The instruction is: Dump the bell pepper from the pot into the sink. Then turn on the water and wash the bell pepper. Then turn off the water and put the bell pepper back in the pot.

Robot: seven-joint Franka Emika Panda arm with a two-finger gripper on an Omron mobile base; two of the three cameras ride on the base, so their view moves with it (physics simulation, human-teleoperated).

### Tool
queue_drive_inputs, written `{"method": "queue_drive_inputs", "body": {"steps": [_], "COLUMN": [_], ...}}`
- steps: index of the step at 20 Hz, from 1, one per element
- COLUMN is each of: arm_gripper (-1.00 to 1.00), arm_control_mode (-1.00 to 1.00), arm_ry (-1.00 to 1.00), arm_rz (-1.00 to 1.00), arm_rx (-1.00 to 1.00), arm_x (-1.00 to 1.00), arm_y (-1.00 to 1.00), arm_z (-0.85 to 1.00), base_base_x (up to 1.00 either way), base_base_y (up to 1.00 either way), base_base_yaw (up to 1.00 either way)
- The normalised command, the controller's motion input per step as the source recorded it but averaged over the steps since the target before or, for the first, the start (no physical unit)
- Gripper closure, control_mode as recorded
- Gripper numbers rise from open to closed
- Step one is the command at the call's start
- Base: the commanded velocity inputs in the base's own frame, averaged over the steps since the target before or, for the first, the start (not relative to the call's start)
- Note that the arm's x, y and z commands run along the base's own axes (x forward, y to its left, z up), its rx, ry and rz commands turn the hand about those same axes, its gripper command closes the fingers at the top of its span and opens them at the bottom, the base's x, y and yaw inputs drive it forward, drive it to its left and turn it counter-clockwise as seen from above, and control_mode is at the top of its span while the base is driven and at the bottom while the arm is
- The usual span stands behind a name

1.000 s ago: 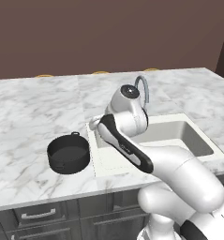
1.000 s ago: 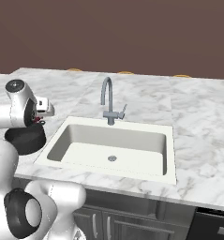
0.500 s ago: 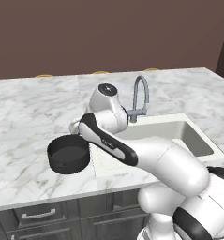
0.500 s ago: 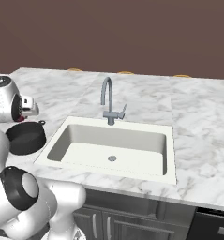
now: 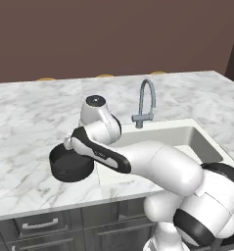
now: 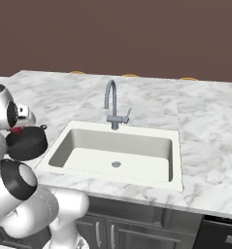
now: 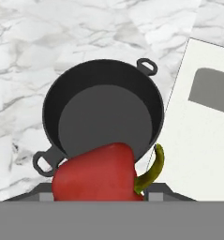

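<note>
Hand view looks straight down on my squat round black pot (image 7: 103, 123) with its two little loop handles and dark grey inside. The pot sits on the white marble counter with grey veins (image 7: 48, 42), and nothing lies on its floor. Right at the bottom of this view is the shiny red bell pepper (image 7: 95, 174) with a curved green stem. It hangs between my fingers, above the near edge of the pot, so my claw (image 7: 98, 194) is pinching the pepper. My finger tips show on either side of it. To the right of the pot is the flat white rim of the wide white sink (image 7: 197, 136). In the left base view my white arm bends down over the pot (image 5: 69, 165), which stands on the counter just left of the sink (image 5: 187, 139). In the right base view a bit of red (image 6: 16, 130) peeks out under my hand, over the pot (image 6: 26, 143). The curved grey metal tap (image 6: 113, 107) stands behind the sink (image 6: 117, 155), with no water showing.
</note>
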Motion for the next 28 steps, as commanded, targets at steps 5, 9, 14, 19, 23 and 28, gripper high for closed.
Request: {"method": "queue_drive_inputs", "body": {"steps": [5,9,14,19,23,28], "arm_gripper": [1.00,1.00,1.00,1.00,1.00,1.00], "arm_control_mode": [-1.00,-1.00,-1.00,-1.00,-1.00,-1.00], "arm_ry": [0.07,0.13,0.11,0.08,0.03,0.00], "arm_rz": [0.00,0.00,0.00,0.00,0.00,0.00], "arm_rx": [-0.03,0.00,0.00,0.00,0.00,-0.03], "arm_x": [0.17,0.27,0.16,0.08,0.07,0.04], "arm_y": [0.13,0.11,0.13,0.17,0.12,0.02], "arm_z": [-0.55,-0.40,-0.29,-0.17,-0.09,-0.08], "base_base_x": [0.00,0.00,0.00,0.00,0.00,0.00], "base_base_y": [0.00,0.00,0.00,0.00,0.00,0.00], "base_base_yaw": [0.00,0.00,0.00,0.00,0.00,0.00]}}
